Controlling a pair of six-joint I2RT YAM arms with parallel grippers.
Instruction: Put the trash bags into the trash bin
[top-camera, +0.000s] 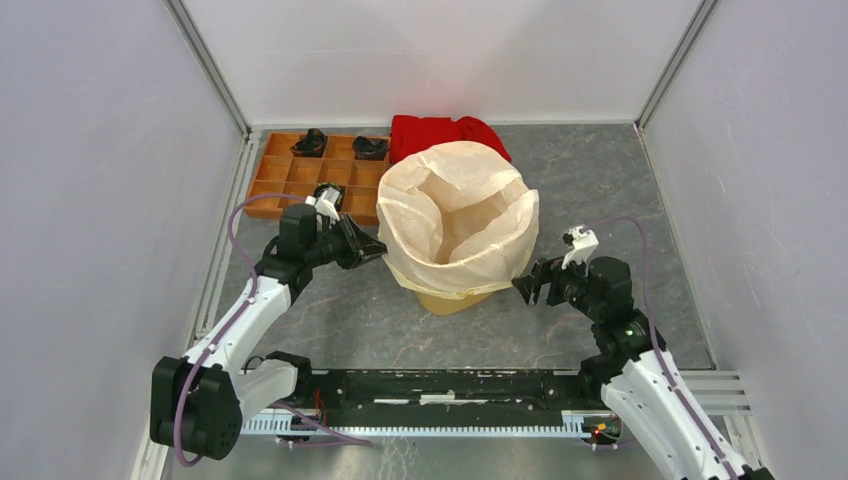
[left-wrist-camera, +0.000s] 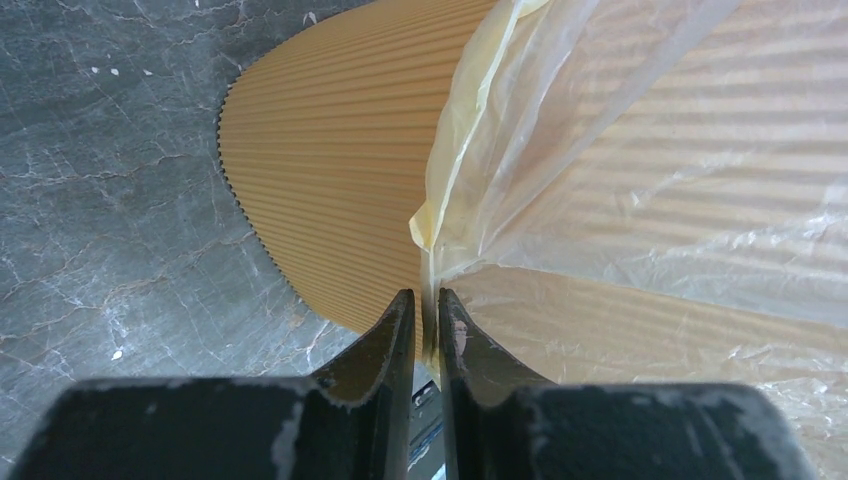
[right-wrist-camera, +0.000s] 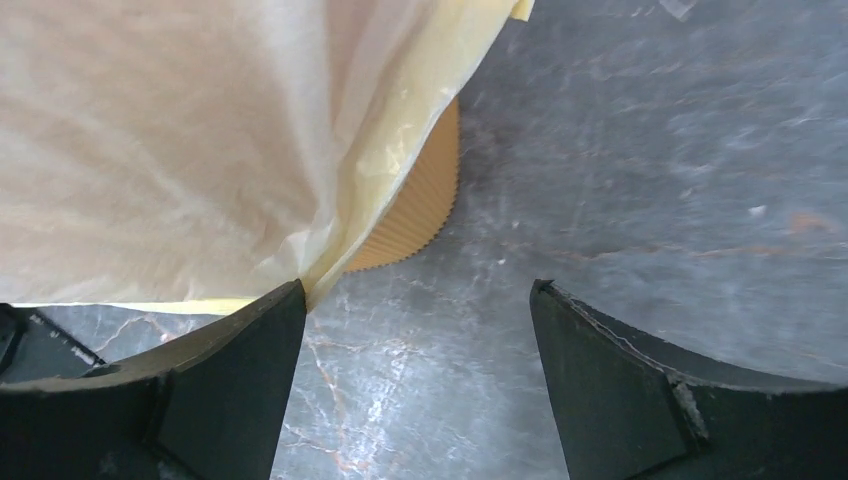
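Top view: trash bag (top-camera: 455, 215) draped over upright trash bin (top-camera: 452, 301), mouth opened upward, mid grey marbled table (top-camera: 600, 185); white walls around. Left gripper (top-camera: 378, 250) set at bag's left edge, right gripper (top-camera: 522, 286) just beside right edge.
Left wrist: jaws nearly closed, bag hem pinched between; ribbed bin wall beyond.
Right wrist: jaws spread wide, nothing gripped; bag edge seen at 1 fingertip.
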